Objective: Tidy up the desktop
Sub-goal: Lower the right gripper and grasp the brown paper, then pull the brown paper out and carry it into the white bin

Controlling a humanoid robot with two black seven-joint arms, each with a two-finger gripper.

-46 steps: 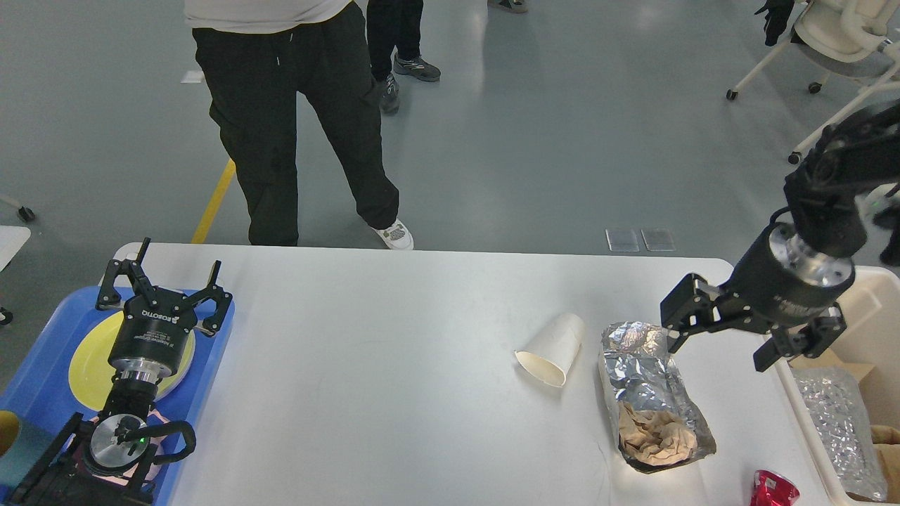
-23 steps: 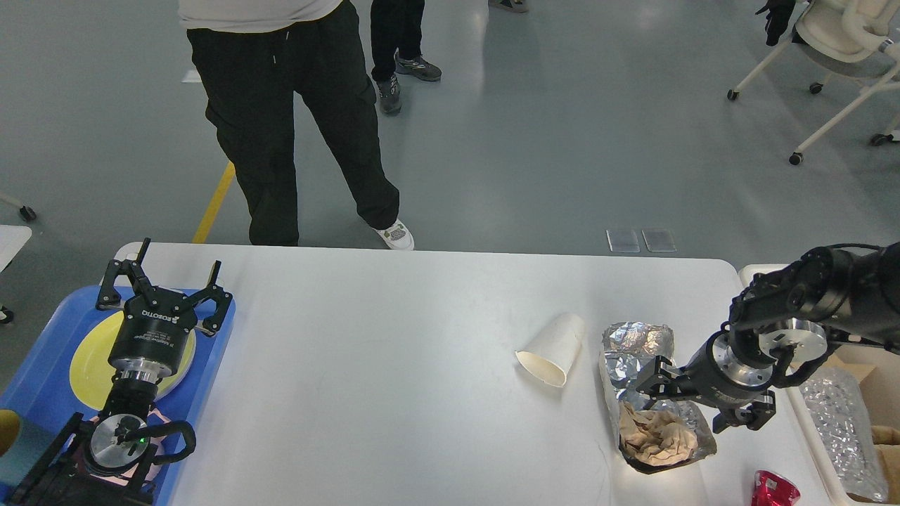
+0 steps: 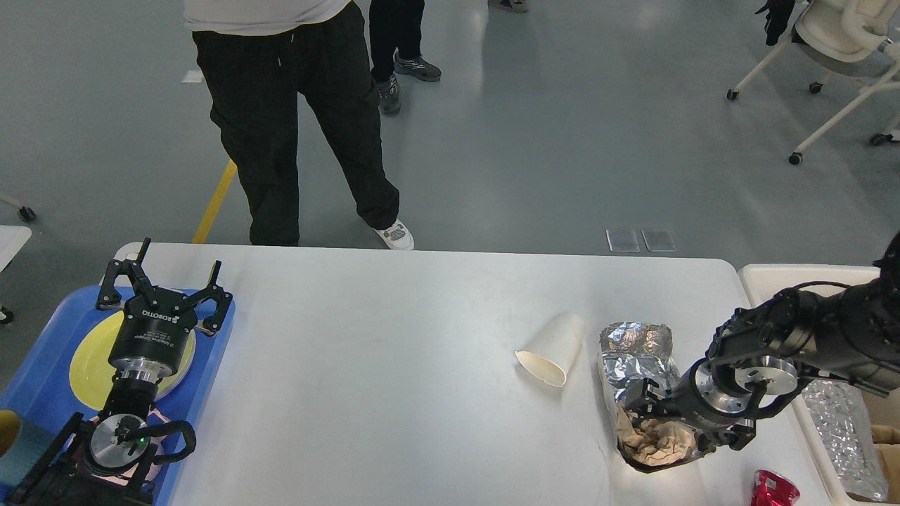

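The white desktop [image 3: 387, 365] carries a white paper cup [image 3: 552, 348] lying on its side and, right of it, a crumpled foil bag [image 3: 636, 358] with brown crumpled paper [image 3: 654, 439] in its near open end. My right gripper [image 3: 675, 422] is low over that near end, its fingers spread to either side of the paper and bag; whether they touch it is unclear. My left gripper [image 3: 169, 274] is open and empty above the blue tray [image 3: 42, 365] at the left edge.
A yellow plate [image 3: 88, 358] lies on the tray. A cream bin [image 3: 773, 275] at the right edge holds another foil bag [image 3: 840, 422]. A red shiny object [image 3: 773, 488] sits at the front right. A person [image 3: 295, 119] stands at the table's far edge.
My right arm has come down from above the table's right side and moved left and nearer, bringing the open gripper onto the foil bag's paper-filled end. The left arm has not moved.
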